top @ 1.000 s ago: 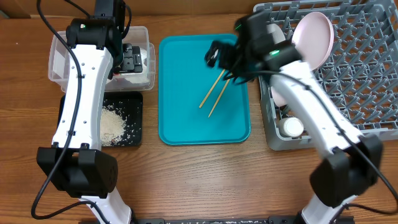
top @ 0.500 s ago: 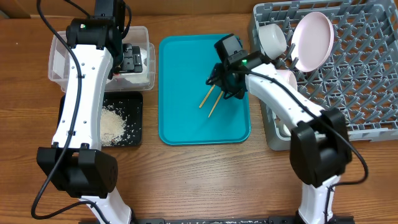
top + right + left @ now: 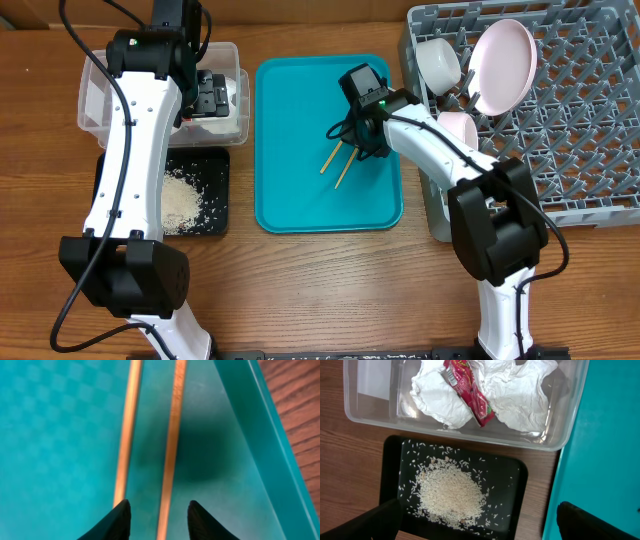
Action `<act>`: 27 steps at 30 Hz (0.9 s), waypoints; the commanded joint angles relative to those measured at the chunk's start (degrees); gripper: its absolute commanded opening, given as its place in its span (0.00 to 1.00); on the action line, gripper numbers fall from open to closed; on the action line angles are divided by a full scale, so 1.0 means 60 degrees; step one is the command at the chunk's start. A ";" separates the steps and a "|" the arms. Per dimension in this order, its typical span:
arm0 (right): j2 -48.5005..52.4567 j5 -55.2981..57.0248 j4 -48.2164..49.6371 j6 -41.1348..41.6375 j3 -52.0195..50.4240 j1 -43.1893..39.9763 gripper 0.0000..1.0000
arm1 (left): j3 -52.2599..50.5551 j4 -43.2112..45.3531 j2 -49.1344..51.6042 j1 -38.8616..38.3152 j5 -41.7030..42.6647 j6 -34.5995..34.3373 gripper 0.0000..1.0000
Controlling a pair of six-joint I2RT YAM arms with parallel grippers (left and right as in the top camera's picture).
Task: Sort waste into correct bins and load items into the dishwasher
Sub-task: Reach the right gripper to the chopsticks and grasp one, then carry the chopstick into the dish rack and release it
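A heap of loose white rice [image 3: 450, 492] lies in the shallow black tray [image 3: 512, 480] at the near left of the wooden counter [image 3: 300, 290], with stray grains scattered around it inside the tray.

Beside it, at mid-counter, two thin wooden chopsticks [image 3: 346, 172] lie almost parallel on the right half of the teal serving tray [image 3: 290, 150]. The right gripper [image 3: 156, 515] is down over their far ends. Its fingers are partly drawn in but not clamped. They straddle the right-hand chopstick [image 3: 170, 435], with tray surface showing on both sides of the stick. The left-hand chopstick [image 3: 129, 420] runs under or against the left fingertip; the wrist view does not show which.

Just beyond the black tray, crumpled white paper napkins [image 3: 440, 390] and a red shiny wrapper [image 3: 470, 395] sit in the clear plastic tub [image 3: 570, 415], the wrapper lying across the napkins. The left gripper [image 3: 212, 95] hangs above the tub with its fingers spread wide and nothing between them.

At the far right, the grey dish rack [image 3: 590, 130] holds a pale pink-white plate [image 3: 503, 62] standing tilted among the pegs. A small pale bowl [image 3: 438, 62] is just left of the plate, and a second bowl [image 3: 458, 128] sits nearer the camera, partly hidden by the right arm.
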 commanded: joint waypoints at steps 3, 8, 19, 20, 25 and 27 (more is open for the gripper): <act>0.0455 0.0171 0.0015 0.0040 -0.0076 -0.0025 0.35 | 0.0200 -0.0018 -0.0255 0.0018 -0.0135 -0.0055 1.00; 0.0619 0.0168 0.0015 0.0040 -0.0084 -0.0025 0.22 | 0.0200 -0.0015 -0.0255 0.0018 -0.0131 -0.0055 1.00; 0.0616 -0.1177 -0.0674 -0.0805 -0.0076 -0.0007 0.04 | 0.0200 -0.0018 -0.0255 0.0018 -0.0131 -0.0055 1.00; 0.0601 -0.1184 -0.0718 -0.1031 -0.0062 -0.0007 0.04 | 0.0200 -0.0018 -0.0255 0.0018 -0.0135 -0.0055 1.00; 0.0222 -0.1628 -0.1435 -0.2189 0.0594 -0.0259 0.04 | 0.0200 -0.0018 -0.0255 0.0018 -0.0131 -0.0055 1.00; -0.0109 -0.1625 -0.1916 -0.2710 0.1035 -0.0404 0.04 | 0.0200 -0.0015 -0.0255 0.0018 -0.0131 -0.0055 1.00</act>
